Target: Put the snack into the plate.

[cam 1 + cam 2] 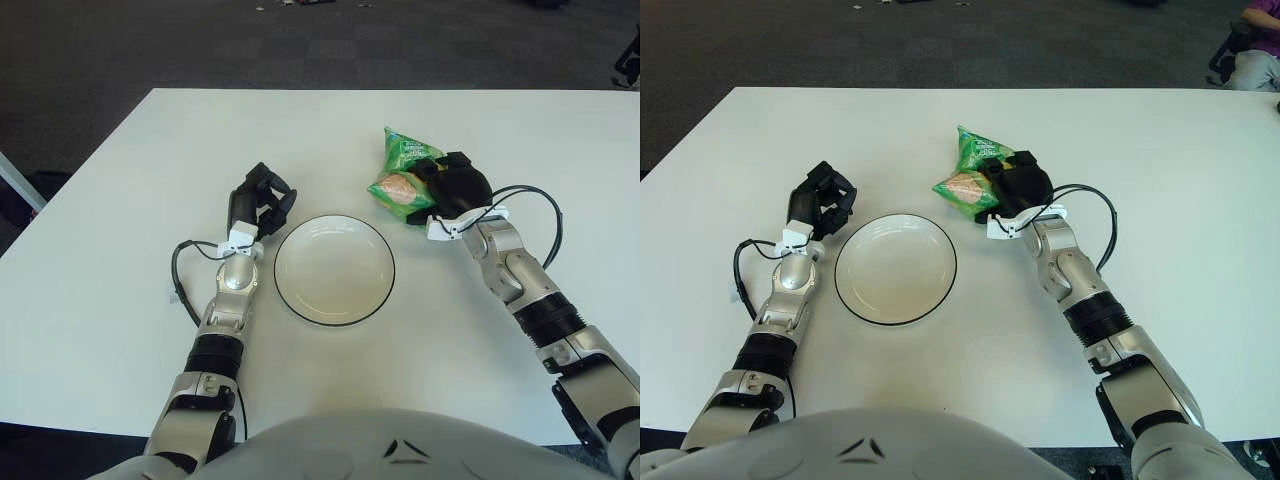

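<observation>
A green snack bag point(402, 175) is held up off the table by my right hand point(448, 186), whose black fingers are curled around its right side. The bag hangs just beyond the upper right rim of the white plate point(333, 269) with its thin dark edge; nothing lies in the plate. My left hand point(259, 202) shows beside the plate's left rim with fingers curled and nothing in them. In the right eye view the bag point(972, 171) is likewise tilted in my right hand point(1016, 184).
The white table point(150, 170) spreads wide around the plate. A black cable point(181, 275) loops beside my left forearm, and another point(530, 195) arcs by the right wrist. Dark carpet lies past the table's far edge.
</observation>
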Motion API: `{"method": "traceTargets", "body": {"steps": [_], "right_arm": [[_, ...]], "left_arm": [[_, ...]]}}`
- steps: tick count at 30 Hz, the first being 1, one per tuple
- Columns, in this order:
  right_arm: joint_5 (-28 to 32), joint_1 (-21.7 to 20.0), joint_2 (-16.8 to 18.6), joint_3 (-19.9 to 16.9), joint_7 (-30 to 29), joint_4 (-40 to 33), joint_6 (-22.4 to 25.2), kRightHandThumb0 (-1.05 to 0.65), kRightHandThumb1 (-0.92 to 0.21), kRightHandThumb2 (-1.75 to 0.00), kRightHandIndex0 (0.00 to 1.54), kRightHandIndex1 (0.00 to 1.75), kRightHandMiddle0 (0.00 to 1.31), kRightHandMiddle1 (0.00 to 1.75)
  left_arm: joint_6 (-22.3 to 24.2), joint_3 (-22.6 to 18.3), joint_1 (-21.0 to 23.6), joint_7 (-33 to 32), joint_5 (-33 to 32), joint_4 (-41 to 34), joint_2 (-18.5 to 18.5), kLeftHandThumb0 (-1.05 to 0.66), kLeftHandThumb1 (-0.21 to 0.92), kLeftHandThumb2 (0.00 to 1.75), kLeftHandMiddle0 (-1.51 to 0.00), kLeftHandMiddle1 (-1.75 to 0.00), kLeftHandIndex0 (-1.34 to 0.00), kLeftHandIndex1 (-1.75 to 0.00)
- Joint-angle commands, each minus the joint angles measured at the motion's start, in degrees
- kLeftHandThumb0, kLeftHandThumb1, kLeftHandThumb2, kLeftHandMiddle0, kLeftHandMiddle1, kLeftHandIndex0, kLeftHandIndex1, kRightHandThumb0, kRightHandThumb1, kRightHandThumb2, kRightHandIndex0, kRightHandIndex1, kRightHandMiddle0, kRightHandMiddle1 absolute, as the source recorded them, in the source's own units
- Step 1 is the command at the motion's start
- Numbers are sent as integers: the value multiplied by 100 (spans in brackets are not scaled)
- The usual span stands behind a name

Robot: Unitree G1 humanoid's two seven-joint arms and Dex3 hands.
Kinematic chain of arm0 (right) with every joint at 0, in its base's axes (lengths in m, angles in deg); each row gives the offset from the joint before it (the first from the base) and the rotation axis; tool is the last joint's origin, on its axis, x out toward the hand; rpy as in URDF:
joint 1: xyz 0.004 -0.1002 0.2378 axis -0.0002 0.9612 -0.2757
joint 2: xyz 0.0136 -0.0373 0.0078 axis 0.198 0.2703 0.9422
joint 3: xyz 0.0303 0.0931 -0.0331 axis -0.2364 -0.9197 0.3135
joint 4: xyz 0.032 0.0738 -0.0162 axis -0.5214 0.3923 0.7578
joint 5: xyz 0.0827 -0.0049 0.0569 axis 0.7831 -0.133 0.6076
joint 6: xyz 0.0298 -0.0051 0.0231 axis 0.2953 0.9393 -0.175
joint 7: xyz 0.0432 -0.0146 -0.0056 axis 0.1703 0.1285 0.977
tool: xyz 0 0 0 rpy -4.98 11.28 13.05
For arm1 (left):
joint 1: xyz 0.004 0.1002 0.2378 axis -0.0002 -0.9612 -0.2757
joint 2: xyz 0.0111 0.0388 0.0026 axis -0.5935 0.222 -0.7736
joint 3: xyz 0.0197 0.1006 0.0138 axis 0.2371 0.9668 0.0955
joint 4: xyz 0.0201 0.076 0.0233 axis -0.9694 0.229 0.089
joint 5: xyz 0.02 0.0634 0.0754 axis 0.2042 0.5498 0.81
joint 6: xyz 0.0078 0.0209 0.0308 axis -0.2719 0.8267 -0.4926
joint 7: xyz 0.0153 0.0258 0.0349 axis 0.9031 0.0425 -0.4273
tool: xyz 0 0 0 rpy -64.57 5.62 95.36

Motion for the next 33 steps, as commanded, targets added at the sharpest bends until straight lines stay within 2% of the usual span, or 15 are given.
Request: {"method": "traceTargets", "body": {"steps": [1,3,5,8,11,14,15,17,20,28,33], "right_arm": [[248,382,-60,-37,-136,451,-279,-2,-51,-98,48,149,46,169],[599,388,-52,-214,-480,695,-792,-1,-47,-103,55,147,43,172],[792,338,-71,-310,-864,1013,-1271,0,-41,-114,61,153,40,173],[721,184,-118,-284,-1514,1513,-1784,0,-36,-124,61,164,38,174],[480,22,-157,-188,-2252,1923,-2122,0,-34,-128,60,170,37,175],[386,-89,-151,-125,-2721,2194,-2307,0,-34,-129,60,170,38,175],[466,-98,-119,-170,-2835,2198,-2391,9,-36,-126,58,171,40,175],[640,-107,-64,-261,-2984,2178,-2548,29,-41,-119,53,173,47,175],[849,-115,-6,-373,-3090,2115,-2745,38,-45,-114,51,174,50,175],[727,-129,-103,-446,-3436,1684,-3061,42,-49,-109,48,175,50,175],[796,66,-159,-557,-3142,926,-3079,42,-49,-109,47,175,50,175]], "left_arm": [[-69,6,-146,-51,42,151,-4,-29,92,28,-96,-175,-75,-175],[-76,6,-144,-53,43,156,-2,-29,92,28,-96,-175,-75,-175],[-82,6,-144,-54,45,157,-1,-29,92,28,-96,-175,-75,-175],[-85,7,-146,-55,45,154,1,-28,92,28,-96,-175,-75,-175],[-84,6,-149,-57,44,149,3,-28,92,28,-96,-175,-75,-175],[-84,0,-150,-51,37,146,-1,-28,92,28,-96,-175,-75,-175],[-81,-2,-150,-49,34,143,-1,-28,92,28,-96,-175,-75,-175],[-77,-4,-150,-47,32,139,0,-28,92,28,-96,-175,-75,-175],[-73,-11,-140,-40,23,149,-6,-28,92,28,-96,-175,-74,-175],[-57,-23,-131,-31,13,142,-19,-28,92,28,-96,-175,-74,-175],[-48,-41,-119,-21,-7,149,-33,-28,92,28,-96,-175,-74,-175]]}}
